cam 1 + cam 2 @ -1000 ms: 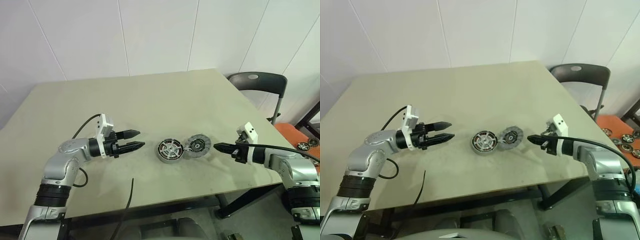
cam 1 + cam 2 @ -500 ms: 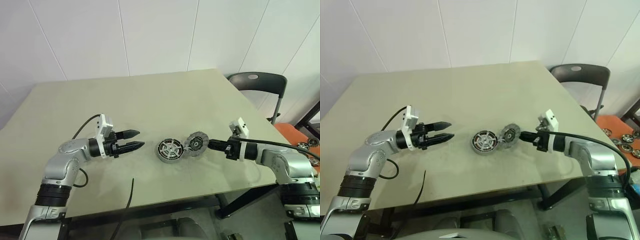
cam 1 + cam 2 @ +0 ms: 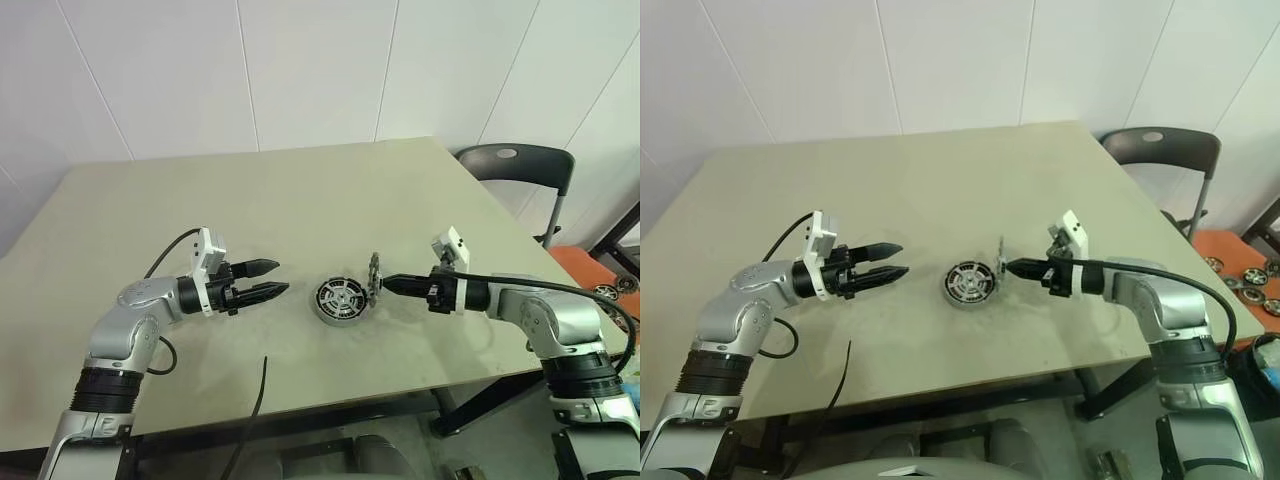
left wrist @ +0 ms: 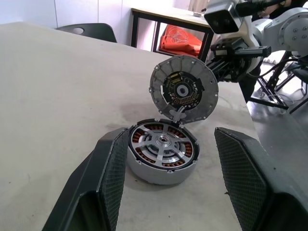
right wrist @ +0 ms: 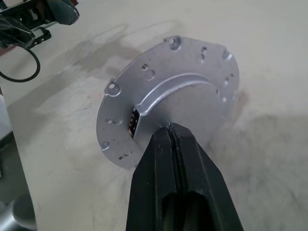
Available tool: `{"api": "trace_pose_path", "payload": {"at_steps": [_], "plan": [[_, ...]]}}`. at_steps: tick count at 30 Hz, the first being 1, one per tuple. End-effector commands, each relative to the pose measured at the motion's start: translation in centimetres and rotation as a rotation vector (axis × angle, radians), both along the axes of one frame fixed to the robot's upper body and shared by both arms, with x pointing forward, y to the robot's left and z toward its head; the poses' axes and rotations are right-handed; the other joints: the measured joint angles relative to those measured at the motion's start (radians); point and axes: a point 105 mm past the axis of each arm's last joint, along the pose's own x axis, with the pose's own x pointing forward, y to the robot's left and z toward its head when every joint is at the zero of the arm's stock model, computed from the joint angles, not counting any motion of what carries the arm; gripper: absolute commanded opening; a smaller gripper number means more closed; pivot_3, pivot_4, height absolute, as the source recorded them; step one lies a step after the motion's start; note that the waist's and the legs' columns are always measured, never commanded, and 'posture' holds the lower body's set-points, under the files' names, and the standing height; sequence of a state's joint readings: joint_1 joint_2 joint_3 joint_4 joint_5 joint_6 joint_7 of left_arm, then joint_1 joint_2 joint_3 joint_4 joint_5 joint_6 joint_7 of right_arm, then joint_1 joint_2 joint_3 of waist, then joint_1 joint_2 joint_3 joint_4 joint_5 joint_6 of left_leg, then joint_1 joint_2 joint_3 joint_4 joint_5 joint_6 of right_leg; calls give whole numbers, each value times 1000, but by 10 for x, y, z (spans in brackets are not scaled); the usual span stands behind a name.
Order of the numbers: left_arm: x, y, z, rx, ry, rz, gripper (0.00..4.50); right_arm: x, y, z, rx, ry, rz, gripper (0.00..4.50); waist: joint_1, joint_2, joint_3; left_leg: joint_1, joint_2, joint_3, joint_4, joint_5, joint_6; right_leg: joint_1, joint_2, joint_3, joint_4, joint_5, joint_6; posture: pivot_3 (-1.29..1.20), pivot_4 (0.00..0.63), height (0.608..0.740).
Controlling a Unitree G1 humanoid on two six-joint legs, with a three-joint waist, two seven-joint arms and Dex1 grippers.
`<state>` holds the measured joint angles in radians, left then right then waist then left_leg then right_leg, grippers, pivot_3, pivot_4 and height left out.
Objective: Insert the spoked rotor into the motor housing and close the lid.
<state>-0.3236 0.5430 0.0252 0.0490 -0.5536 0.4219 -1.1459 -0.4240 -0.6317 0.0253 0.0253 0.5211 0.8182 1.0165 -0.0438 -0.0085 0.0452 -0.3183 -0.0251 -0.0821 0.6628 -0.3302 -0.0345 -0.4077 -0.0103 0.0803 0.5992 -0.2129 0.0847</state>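
Beige table [image 3: 300, 200] holds the round grey motor housing [image 3: 341, 299] with the shiny spoked rotor [image 4: 162, 142] inside. My right pincer [image 3: 386, 284], fingers together, presses the flat silver-grey lid [image 4: 184, 89], upright against the housing's edge. My left pincer [image 3: 277, 279] hovers apart, empty.

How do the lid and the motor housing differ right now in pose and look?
The lid stands tipped up on edge, its inner face turned toward the motor housing, which sits flat on the table. The lid is a thin disc; the housing is a deeper cup holding the spoked rotor over copper windings. The shut right end effector presses the lid's back; nothing grips the housing. Both are round grey metal.
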Motion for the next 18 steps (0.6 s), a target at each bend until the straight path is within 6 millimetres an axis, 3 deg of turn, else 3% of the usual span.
{"api": "trace_pose_path", "payload": {"at_steps": [1,10,18], "plan": [[3,0,12,-6,-60,7,3022,9,14,9,-4,-75,30,8,0,0,0,0,0,0,0,0,0,0,0,0,0,0,0,0,0,740],[2,1,15,-4,-66,20,3022,30,27,-13,-36,-98,-4,8,1,0,0,0,0,0,0,0,0,-1,0,0,-1,1,-2,0,0,740],[3,1,16,-4,-65,22,3022,34,37,-25,-33,-93,1,8,-1,0,0,1,0,-1,0,0,0,-1,0,0,0,2,-3,0,0,740]]}}
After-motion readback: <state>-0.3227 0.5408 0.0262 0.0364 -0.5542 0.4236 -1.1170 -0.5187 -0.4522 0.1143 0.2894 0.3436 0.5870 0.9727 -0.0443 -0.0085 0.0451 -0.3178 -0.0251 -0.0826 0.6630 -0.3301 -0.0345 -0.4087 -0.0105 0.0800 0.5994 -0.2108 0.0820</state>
